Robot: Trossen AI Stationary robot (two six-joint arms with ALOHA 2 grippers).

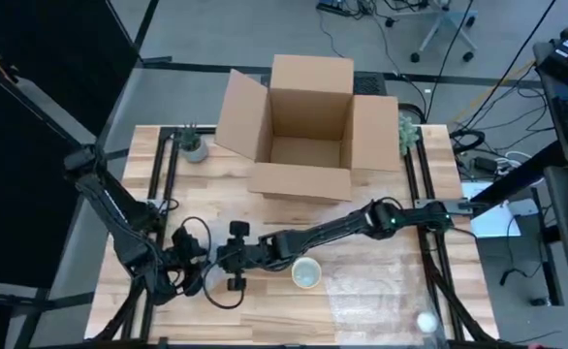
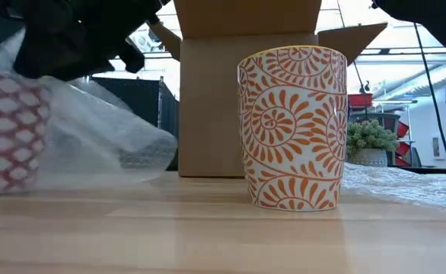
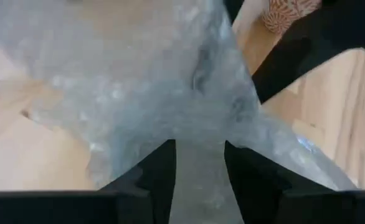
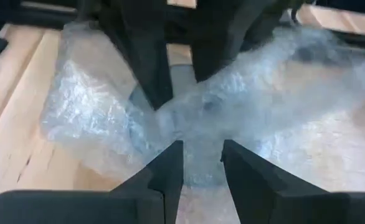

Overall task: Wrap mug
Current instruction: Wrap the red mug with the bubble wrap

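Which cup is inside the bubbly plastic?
The red-and-white patterned mug, covered by bubble wrap. The orange swirl mug stands bare beside it.

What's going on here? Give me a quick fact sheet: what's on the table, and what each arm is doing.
Wrapped item: red-patterned mug inside bubble wrap
Left end effector: open at the bubble wrap
Right end effector: open at the same wrap, facing the left one
Bare mug: orange swirls, upright, apart from the wrap
Box: open, at the table's far side
Plants: small pots flanking the box
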